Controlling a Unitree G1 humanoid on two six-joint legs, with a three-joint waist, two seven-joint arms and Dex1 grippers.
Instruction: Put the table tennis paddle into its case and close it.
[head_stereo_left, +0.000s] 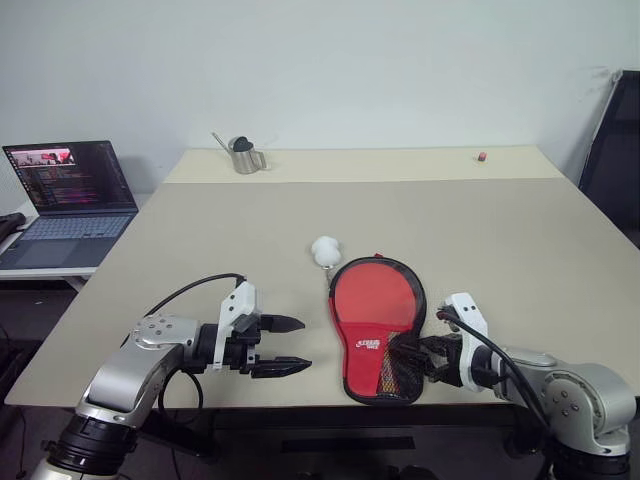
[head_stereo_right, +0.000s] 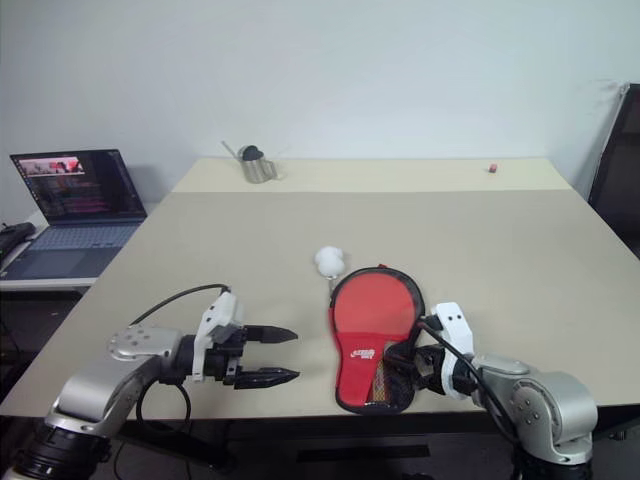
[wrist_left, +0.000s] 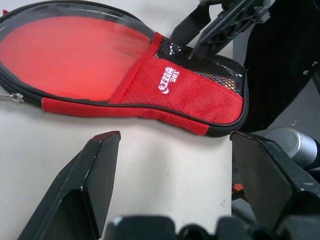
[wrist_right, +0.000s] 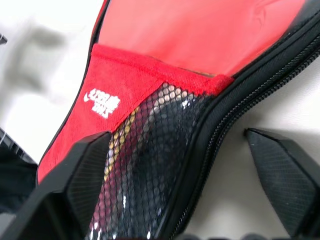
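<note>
Case (head_stereo_left: 377, 330) lies flat on the table (head_stereo_left: 520, 250), near the front edge, narrow handle end toward the robot, round end pointing away. Paddle (head_stereo_left: 373, 296) sits inside it: smooth red face shows in the round part w/ black zip edging all round; the handle end is tucked under the red front panel w/ white logo and the black mesh pocket (wrist_right: 150, 165). Something yellowish shows through the mesh, prob. the wooden handle, but it's too dim to be sure. Clear plastic window is over the face; zip along the right side looks closed. Zip pull lies on the table just off the case rim at the round end. Right gripper (wrist_right: 180, 180) is at the case's narrow end, fingers spread wide, one over the mesh, the other over bare table past the zip edge; grasping nothing. Left gripper (head_stereo_left: 281, 345) hangs over bare table left of the case, well apart from it, fingers spread, pointing at the case's side, grasping nothing. White ball (head_stereo_left: 325, 249) rests just beyond the round end, a bit left, near but apart from the rim. Case's narrow end is close to the table's front edge, little room there. Lots of bare table to left, right and beyond. Metal can (head_stereo_left: 242, 155) at far left, small red bit (head_stereo_left: 481, 156) at far right. Laptop (head_stereo_left: 65, 200) sits on a separate desk off the left edge.
</note>
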